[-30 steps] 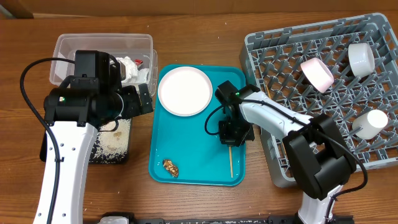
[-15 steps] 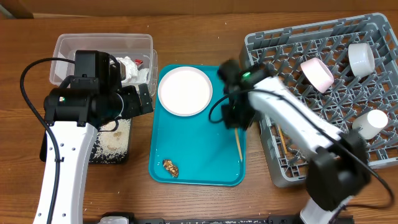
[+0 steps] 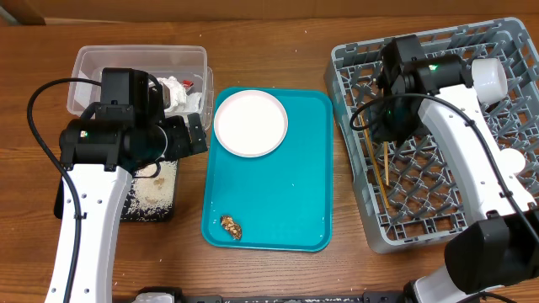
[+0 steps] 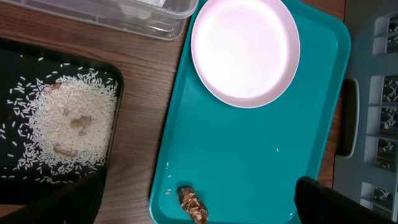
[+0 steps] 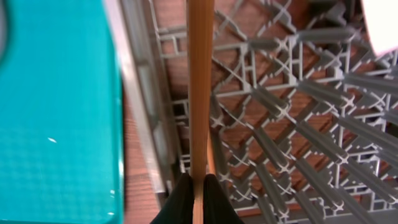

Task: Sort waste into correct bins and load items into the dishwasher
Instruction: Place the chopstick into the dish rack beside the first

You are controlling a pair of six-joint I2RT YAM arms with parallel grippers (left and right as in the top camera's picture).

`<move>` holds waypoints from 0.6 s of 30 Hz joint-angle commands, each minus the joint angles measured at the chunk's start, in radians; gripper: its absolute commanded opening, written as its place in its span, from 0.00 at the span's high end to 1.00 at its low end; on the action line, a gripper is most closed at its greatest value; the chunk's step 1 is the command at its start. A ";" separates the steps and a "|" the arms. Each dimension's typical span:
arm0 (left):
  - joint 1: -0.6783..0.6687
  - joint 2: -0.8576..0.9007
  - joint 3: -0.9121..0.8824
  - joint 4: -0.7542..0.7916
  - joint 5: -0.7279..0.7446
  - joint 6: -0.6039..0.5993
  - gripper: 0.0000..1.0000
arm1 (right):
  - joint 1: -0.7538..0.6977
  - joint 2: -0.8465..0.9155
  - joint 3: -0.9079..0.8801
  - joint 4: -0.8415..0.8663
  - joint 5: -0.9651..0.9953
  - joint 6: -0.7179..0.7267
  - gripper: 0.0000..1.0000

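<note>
1. Right gripper [image 3: 390, 126] hangs over the 9 o'clock side of the grey rack [image 3: 505, 215]. Its fingers [image 5: 180, 202] are clenched on one chopstick [image 5: 200, 93], gripped near its middle.
2. In the overhead view the held chopstick runs from the gripper toward 6 o'clock, above the pegs and just inside the rack's 9 o'clock wall.
3. A second chopstick [image 3: 375, 172] lies slanted in the rack, just beside the held one on its 9 o'clock side. Whether they touch: cannot tell.
4. Left gripper [image 3: 195, 135] hovers near the 9 o'clock edge of the teal tray [image 3: 286, 194]. Its fingers [image 4: 336, 200] are spread wide, grasping nothing.
5. Plate [image 3: 250, 123] sits at the 11 o'clock corner of the teal tray, and the brown lump [image 3: 231, 226] at the 7 o'clock corner, well apart from it.
6. Rice [image 4: 71, 121] is heaped in the black tray [image 4: 18, 93], at 9 o'clock of the teal tray.
7. Clear tub [image 3: 88, 63] stands on the desk [image 3: 278, 42] at 12 o'clock of the black tray, with tissue [image 3: 173, 88] inside.
8. White bowl [image 3: 490, 77] is in the rack's 1 o'clock corner.
</note>
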 commanded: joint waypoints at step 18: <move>0.003 0.006 0.017 0.001 -0.006 -0.006 0.00 | 0.006 0.002 -0.163 0.082 -0.057 -0.081 0.88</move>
